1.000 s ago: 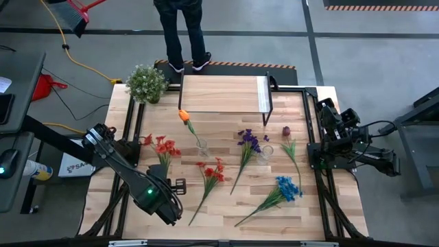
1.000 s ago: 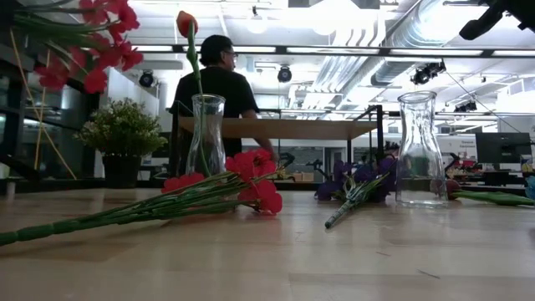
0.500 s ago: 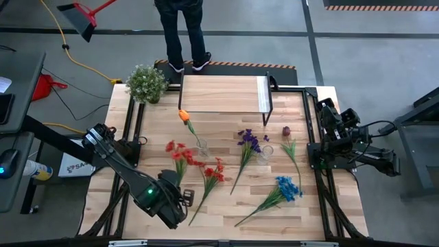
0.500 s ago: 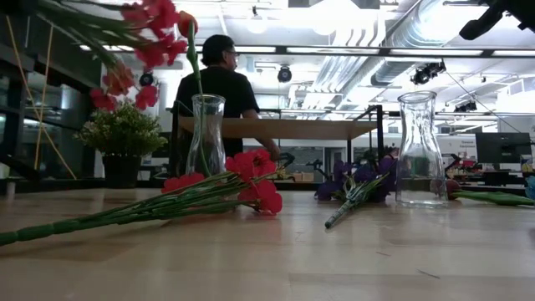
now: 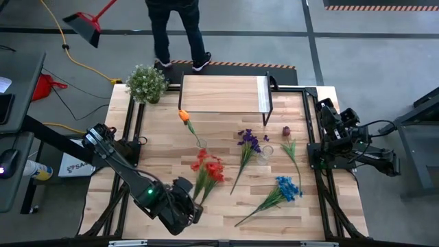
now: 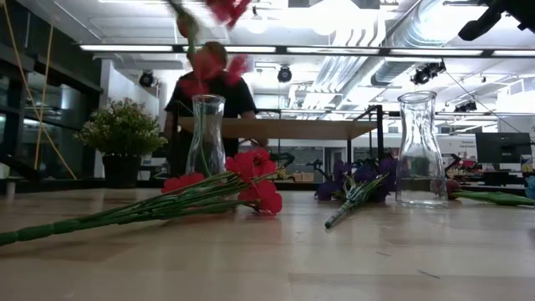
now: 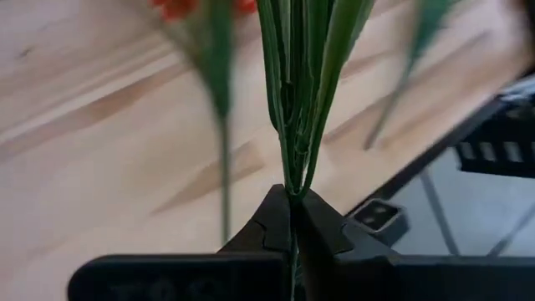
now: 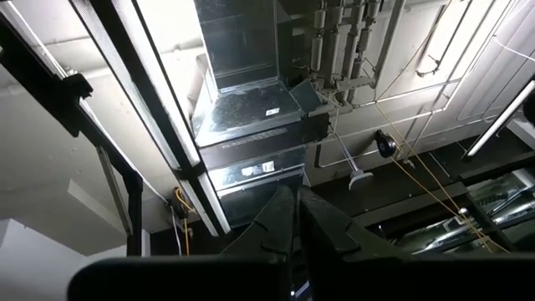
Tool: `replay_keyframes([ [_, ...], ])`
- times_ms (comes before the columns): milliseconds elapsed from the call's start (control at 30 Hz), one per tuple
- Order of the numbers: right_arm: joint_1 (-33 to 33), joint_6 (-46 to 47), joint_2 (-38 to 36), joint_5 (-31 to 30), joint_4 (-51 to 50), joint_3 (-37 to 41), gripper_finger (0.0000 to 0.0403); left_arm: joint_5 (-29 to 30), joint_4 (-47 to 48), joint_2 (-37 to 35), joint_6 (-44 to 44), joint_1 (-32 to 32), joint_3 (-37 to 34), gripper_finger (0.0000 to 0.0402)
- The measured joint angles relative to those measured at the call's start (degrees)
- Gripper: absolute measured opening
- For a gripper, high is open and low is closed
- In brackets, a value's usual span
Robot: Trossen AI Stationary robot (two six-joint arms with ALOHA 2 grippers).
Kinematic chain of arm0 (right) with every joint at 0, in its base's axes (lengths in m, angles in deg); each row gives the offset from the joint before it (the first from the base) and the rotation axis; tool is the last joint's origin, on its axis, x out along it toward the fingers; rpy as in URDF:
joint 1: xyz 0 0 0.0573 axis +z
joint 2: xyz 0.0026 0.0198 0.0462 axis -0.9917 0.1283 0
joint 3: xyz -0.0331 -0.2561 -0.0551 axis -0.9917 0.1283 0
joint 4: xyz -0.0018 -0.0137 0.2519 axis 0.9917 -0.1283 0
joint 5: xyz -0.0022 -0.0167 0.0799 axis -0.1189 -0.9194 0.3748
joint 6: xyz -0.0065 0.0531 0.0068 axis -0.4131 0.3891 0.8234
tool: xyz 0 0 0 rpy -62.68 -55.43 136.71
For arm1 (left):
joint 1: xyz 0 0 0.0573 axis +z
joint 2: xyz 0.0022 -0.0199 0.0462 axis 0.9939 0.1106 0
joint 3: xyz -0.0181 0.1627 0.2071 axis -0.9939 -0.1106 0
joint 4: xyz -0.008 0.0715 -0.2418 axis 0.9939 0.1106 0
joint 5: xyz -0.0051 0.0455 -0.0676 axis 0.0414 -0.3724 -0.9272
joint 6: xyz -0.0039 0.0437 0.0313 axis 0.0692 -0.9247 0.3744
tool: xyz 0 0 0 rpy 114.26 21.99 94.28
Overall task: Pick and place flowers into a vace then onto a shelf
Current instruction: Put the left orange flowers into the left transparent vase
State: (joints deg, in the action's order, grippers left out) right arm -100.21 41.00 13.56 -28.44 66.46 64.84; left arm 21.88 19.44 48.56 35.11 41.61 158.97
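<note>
My left gripper (image 7: 292,194) hovers over the table's near left part (image 5: 186,204), shut on a red-clustered flower (image 5: 203,163) whose blooms show blurred at the top of the low view (image 6: 224,8). Another red flower (image 6: 251,177) lies flat on the table beneath it. An orange tulip (image 5: 183,115) stands in a glass vase (image 5: 201,145). A second vase (image 5: 266,152) stands empty. Purple (image 5: 248,140) and blue (image 5: 288,186) bunches and a dark red rosebud (image 5: 286,130) lie on the table. The shelf (image 5: 223,92) stands at the far edge. My right gripper (image 8: 292,205) is shut, folded back at the right edge and pointing up. My left gripper pinches the red flower's green stem (image 7: 292,171) between its two fingers, low on the stem and away from the blooms. The stem runs on forward past the fingertips. The flower is lifted clear of the table, its blooms over the lying red flower.
A bushy potted plant (image 5: 146,82) sits at the far left corner. A person (image 5: 177,27) stands beyond the shelf. Black frame rails run along the table's left (image 5: 130,137) and right (image 5: 312,137) sides. Bare wood lies at the near middle (image 5: 226,206).
My left gripper has moved toward the table's right and near edges and has rolled at the wrist. The held red flower has swung with it: its blooms have gone from the left of the tulip vase to in front of it, over the lying red flower.
</note>
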Motion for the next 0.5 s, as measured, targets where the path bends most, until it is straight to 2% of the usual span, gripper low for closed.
replay_keyframes([
  [167,-0.01,0.0,0.0,0.02,-0.02,0.0,0.0012,5.56,-3.69,0.0,-5.75,0.04,0.0,0.0037],
  [500,0.02,1.27,0.0,-0.01,-0.02,0.0,0.0012,16.41,-5.35,-0.25,-16.12,0.58,0.0,0.0037],
])
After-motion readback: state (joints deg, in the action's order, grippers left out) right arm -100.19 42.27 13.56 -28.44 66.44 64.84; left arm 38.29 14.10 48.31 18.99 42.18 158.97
